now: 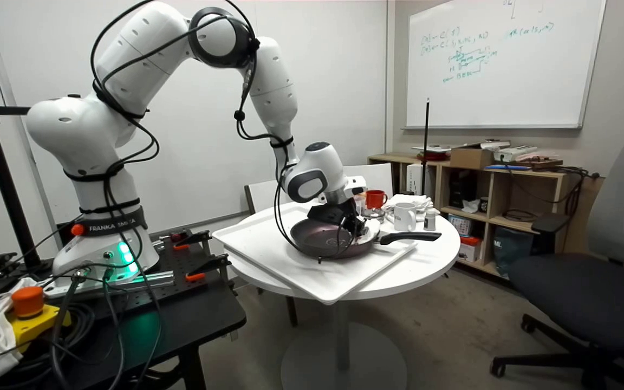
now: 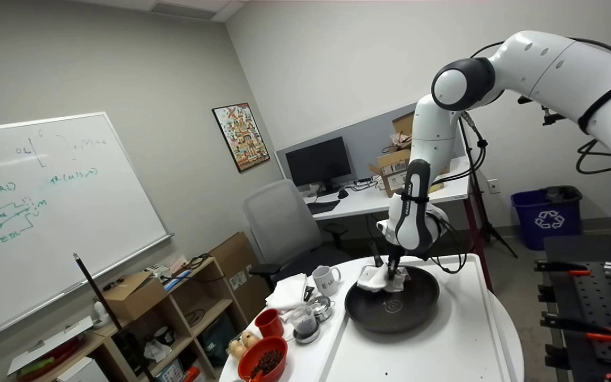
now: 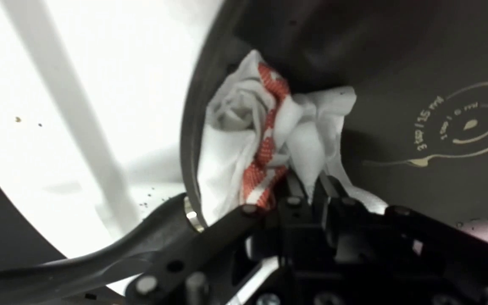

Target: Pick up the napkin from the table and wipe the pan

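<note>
The napkin is a crumpled white cloth with a red patterned stripe. In the wrist view the napkin (image 3: 227, 144) lies bunched inside the pan (image 3: 388, 127), near its rim and handle. My gripper (image 3: 309, 180) is shut on a fold of it. In an exterior view the napkin (image 2: 373, 278) shows at the back of the dark pan (image 2: 390, 313), with the gripper (image 2: 392, 271) pointing down into it. In an exterior view the gripper (image 1: 356, 230) is low over the handle side of the pan (image 1: 312, 233). The pan sits on a white tray on the round white table (image 1: 439, 257).
The tray (image 1: 268, 260) has a raised rim. A white mug (image 2: 325, 281), folded white cloths (image 2: 288, 293), a red cup (image 2: 269, 322), a clear container (image 2: 303, 320) and a red bowl (image 2: 279, 347) stand beside it. The pan handle (image 1: 409, 237) sticks out past the tray.
</note>
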Robot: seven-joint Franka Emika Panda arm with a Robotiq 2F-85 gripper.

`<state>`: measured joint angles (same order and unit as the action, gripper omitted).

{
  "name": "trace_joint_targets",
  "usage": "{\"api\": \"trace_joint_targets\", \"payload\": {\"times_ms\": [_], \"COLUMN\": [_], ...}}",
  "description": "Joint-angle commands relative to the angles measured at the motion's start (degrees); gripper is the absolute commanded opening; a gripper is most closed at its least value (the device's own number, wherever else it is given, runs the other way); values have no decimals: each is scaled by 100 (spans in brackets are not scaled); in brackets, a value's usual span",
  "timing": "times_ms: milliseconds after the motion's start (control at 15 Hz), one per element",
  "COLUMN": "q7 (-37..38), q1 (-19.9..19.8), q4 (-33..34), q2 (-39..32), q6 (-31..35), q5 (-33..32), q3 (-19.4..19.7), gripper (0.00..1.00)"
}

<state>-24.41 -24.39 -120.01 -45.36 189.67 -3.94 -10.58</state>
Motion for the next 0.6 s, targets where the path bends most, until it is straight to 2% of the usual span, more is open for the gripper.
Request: {"api": "trace_joint_targets", "payload": {"times_ms": [0,267,467,533], "q7": [430,275,97,-9], "q1": [442,453,416,328], "q4": [-905,-1381,-1512,-1522], "q2": [698,1046,1158,1170], "q6": [-22,-807,-1429,-1659], "q5": [-421,-885,-1005,-1000], "q3": [659,581,315,121], "gripper": [3,3,3,3]}}
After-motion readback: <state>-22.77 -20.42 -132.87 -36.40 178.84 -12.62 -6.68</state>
